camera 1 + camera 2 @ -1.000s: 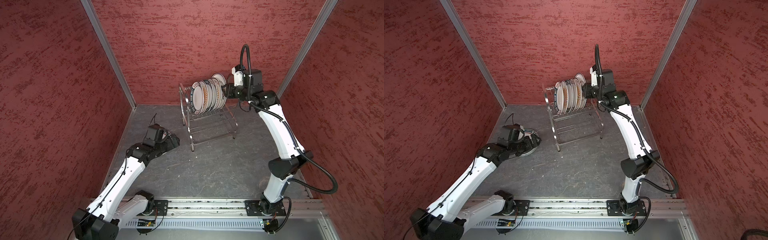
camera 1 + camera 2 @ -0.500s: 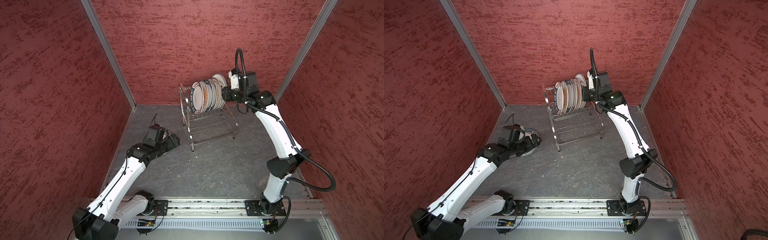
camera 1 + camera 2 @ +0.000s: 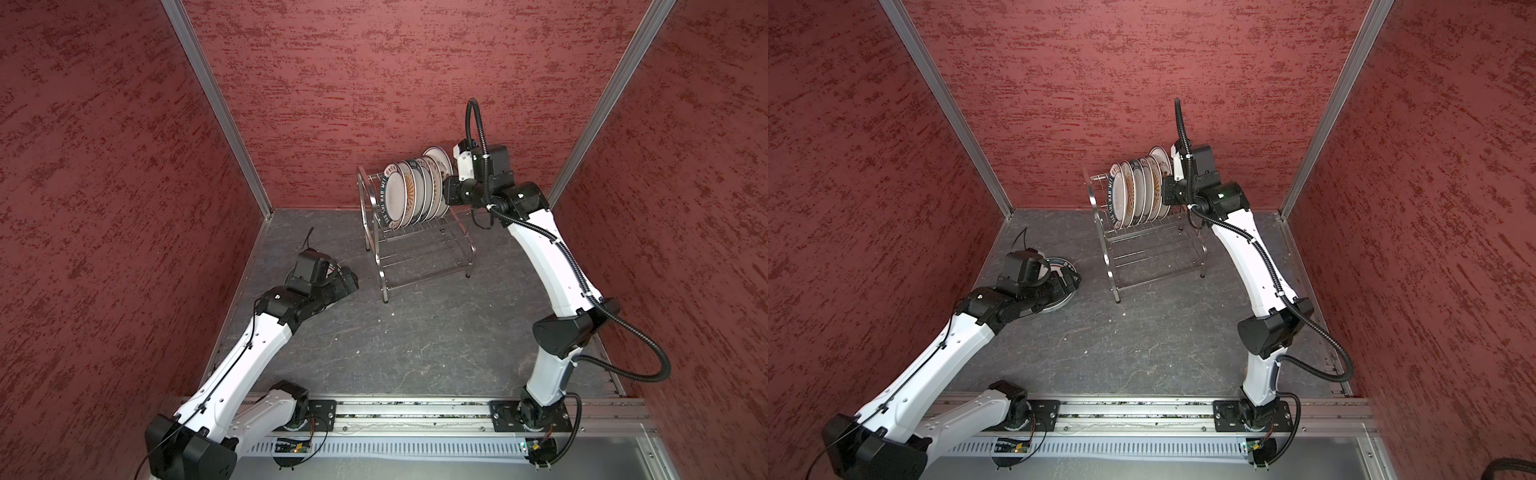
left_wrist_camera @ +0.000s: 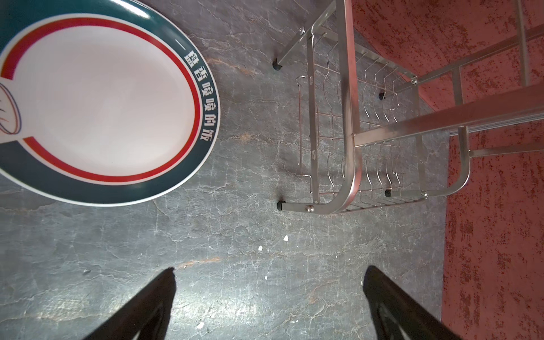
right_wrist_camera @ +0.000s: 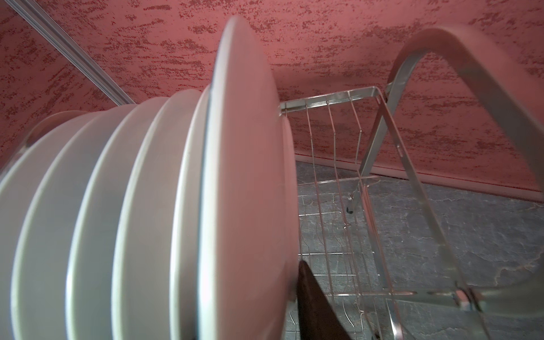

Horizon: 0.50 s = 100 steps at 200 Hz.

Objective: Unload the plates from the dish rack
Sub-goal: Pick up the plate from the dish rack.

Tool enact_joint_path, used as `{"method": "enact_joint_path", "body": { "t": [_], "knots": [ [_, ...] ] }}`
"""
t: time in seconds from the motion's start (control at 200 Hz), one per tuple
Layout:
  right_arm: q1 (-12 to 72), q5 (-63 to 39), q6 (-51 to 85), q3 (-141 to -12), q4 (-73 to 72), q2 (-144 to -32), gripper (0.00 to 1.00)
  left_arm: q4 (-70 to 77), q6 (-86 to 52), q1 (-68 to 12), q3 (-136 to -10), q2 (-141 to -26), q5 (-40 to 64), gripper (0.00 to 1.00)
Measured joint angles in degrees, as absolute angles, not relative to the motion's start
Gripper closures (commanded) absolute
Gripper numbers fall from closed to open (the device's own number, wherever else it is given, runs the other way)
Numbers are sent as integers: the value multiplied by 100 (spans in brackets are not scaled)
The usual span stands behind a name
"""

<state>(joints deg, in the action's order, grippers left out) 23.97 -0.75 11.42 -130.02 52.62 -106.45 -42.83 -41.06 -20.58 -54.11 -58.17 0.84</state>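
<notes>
Right tool (image 3: pixel 448 194) is at the 3 o'clock end of the dish rack (image 3: pixel 419 253), which sits around 12 o'clock on the desk (image 3: pixel 415 340). I'm going for the end plate (image 5: pixel 250 147) in the row of plates (image 3: pixel 409 191) standing on the top tier. The wrist cam shows one finger (image 5: pixel 312 303) against its back face near the rim. The other finger is hidden behind the plate, so honestly I can't tell if I'm clamped or just touching.

Left tool (image 4: pixel 269 269) hangs over bare desk, fingers wide apart and empty, near the flat plate (image 4: pixel 100 100) lying around 9 o'clock.

How I'd play this step:
- Get a firm pinch on the rim before lifting. Glazed plates look slippery, and a one-sided push would only tip this one into its neighbour.
- Pull straight up out of the wire slots, not sideways, since the next plate sits just beside it.
- Mind the arched end frame (image 5: pixel 471 73) right by my wrist on the way out.
- Then swing towards 9 o'clock and set it down flat.
</notes>
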Motion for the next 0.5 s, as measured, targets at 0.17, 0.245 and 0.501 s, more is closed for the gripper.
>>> {"method": "enact_joint_path", "body": {
  "t": [0.17, 0.245, 0.501],
  "knots": [
    [2418, 123, 1160, -13002, 5269, -10648, 77, -4281, -4167, -2058, -5365, -5774, -27, 0],
    [2418, 189, 1146, -13002, 5277, -10648, 78, -4285, -4176, -2053, -5321, -5732, -49, 1],
    [2432, 412, 1103, -13002, 5280, -10648, 81, -4351, -4176, -1994, -5312, -5621, -169, 0]
  ]
}}
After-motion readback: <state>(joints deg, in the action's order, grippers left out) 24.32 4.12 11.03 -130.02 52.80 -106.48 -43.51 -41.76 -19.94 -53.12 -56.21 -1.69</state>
